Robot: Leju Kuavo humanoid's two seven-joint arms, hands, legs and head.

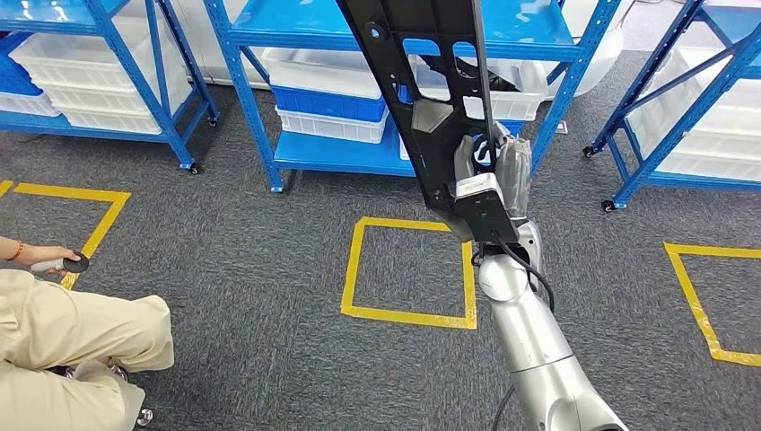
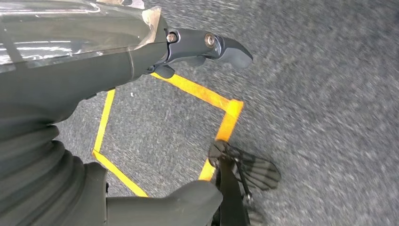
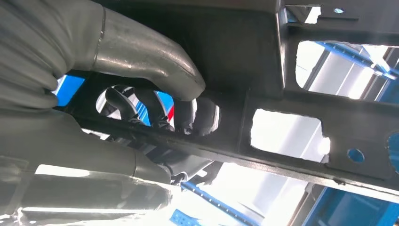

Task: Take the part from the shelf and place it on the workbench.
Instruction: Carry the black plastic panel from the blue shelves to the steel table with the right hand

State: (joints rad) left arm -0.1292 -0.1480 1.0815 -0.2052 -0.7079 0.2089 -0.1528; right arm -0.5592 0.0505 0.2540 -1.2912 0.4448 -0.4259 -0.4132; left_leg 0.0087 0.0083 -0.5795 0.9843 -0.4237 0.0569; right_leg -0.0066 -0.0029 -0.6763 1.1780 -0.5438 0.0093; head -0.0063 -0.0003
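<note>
The part [image 1: 422, 81] is a long black flat metal bracket with several cut-outs. It stands raised in front of me in the head view, tilted, its upper end running past the top of the picture. My right hand [image 1: 489, 175] grips it near its lower end, on my silver right arm [image 1: 529, 332]. In the right wrist view the grey thumb [image 3: 150, 61] presses on the part [image 3: 263, 75] and dark fingers [image 3: 141, 106] curl through one of its openings. My left hand [image 2: 155, 56] hangs over the carpet with its fingers apart, holding nothing.
Blue shelves [image 1: 332, 153] with white and blue bins [image 1: 328, 99] stand ahead, with more at the left [image 1: 108, 72] and right [image 1: 691, 108]. Yellow tape squares [image 1: 408, 314] mark the grey carpet. A person [image 1: 63, 332] in beige trousers sits at the near left, holding a small black disc [image 1: 75, 263].
</note>
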